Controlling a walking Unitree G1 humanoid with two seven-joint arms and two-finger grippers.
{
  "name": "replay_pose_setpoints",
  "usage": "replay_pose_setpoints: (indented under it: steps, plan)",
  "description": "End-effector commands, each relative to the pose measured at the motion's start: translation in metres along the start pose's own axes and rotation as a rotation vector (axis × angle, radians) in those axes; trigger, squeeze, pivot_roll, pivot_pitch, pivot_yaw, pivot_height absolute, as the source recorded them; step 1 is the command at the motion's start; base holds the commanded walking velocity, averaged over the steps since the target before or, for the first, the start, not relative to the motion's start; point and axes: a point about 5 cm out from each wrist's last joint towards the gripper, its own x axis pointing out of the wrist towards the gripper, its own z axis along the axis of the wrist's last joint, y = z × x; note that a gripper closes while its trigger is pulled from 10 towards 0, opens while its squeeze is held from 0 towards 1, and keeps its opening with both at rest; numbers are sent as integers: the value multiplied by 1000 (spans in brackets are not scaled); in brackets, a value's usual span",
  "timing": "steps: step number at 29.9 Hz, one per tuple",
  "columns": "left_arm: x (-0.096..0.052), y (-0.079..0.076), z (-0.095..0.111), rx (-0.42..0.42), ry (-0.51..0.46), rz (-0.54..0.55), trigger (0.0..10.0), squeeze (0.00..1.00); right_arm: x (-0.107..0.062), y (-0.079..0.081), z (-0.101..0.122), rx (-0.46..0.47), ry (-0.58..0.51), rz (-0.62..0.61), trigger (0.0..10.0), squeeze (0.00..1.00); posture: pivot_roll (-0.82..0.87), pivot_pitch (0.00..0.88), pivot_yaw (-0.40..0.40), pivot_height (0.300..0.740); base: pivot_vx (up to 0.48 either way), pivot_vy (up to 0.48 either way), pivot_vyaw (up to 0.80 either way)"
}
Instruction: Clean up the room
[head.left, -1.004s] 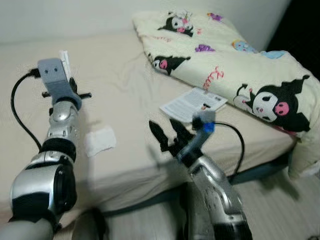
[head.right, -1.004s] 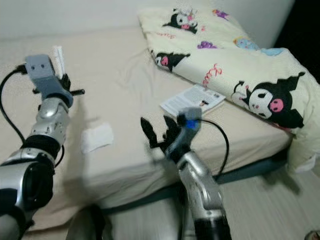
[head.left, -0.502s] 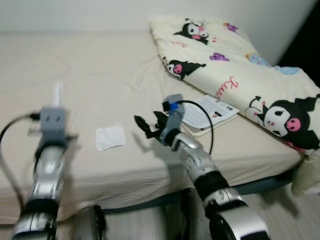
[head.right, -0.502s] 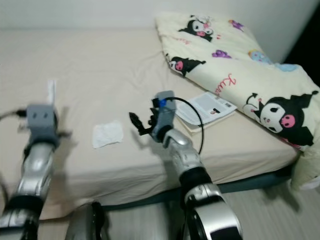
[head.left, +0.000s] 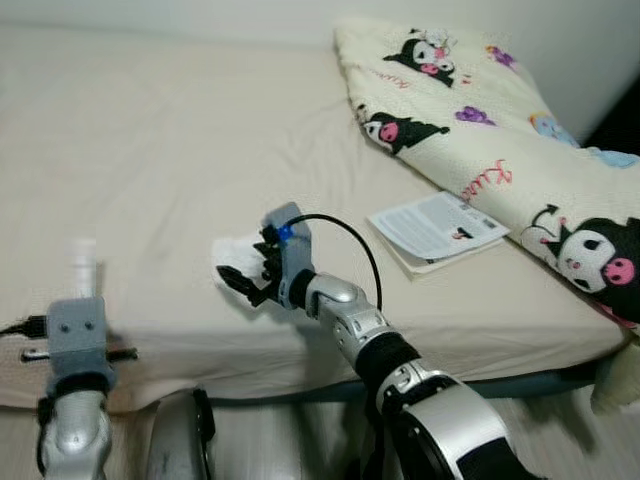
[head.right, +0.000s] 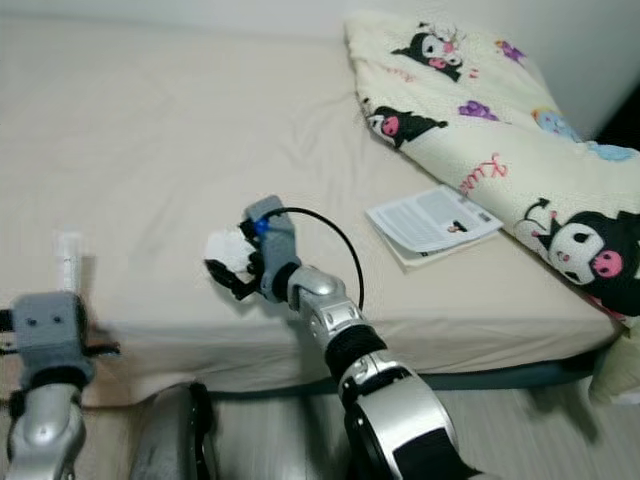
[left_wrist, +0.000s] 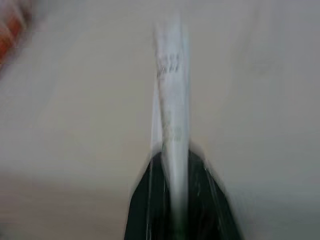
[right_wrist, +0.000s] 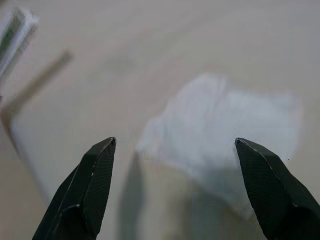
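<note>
1. A bed (head.left: 150, 150) with a beige sheet is the landmark; its near edge runs across the lower part of the head views.
2. A white tissue (right_wrist: 225, 135) lies flat on the bed near that near edge, roughly at the middle of its width.
3. The right gripper (right_wrist: 172, 192) hovers over the tissue's near side with its two black fingers (right_wrist: 82, 192) spread wide apart, holding nothing; the tissue lies between and beyond the fingertips.
4. In the head views the right gripper (head.left: 245, 280) reaches across from the right arm and covers part of the tissue (head.left: 235, 250).
5. The left gripper (left_wrist: 175, 200) is clenched on a thin white paper strip (left_wrist: 172, 110), which stands upright out of the fingers; this wrist view is blurred.
6. In the head views the strip (head.right: 68, 255) rises above the left arm's grey wrist block (head.right: 45, 325), at the bed's near edge, well to the left of the tissue.
7. A booklet (head.left: 437, 228) with printed text lies on the bed to the right of the tissue, well apart from it.
8. A cream blanket (head.left: 480, 130) printed with black cartoon characters lies bunched along the bed's right side, just beyond the booklet.
9. A strip of pale floor (head.left: 270, 445) shows below the bed's near edge.
</note>
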Motion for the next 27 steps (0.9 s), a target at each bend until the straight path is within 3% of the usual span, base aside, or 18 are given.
replay_pose_setpoints:
  steps: [1,9,10,11,20,23,27]
  plan:
    - [-9,-5,3,0,10,-43,10000,0,-2,-5,-11,-51,60,-107,10000,0,276,381,-129,480,0,0,0]
    - [-20,-2,13,16,40,-69,10000,0,-11,-30,-8,-56,45,-266,10000,0,290,401,-116,480,0,0,0]
    - [-20,-1,16,18,42,-73,10000,0,-13,-34,-6,-54,39,-287,2941,0,294,402,-115,480,0,0,0]
    - [-20,0,17,20,42,-76,10000,0,-14,-37,-5,-49,35,-297,0,0,295,406,-111,480,0,0,0]
    - [-20,-3,24,23,51,-88,10000,0,-16,-42,3,76,-38,-278,0,0,301,400,-111,480,0,0,0]
    - [-22,-5,25,18,60,-95,10000,0,-9,-27,-1,106,-11,-179,0,0,301,395,-113,480,0,0,0]
    - [-22,-6,25,17,65,-97,10000,0,-6,-22,-2,103,-5,-146,0,0,299,390,-111,480,0,0,0]
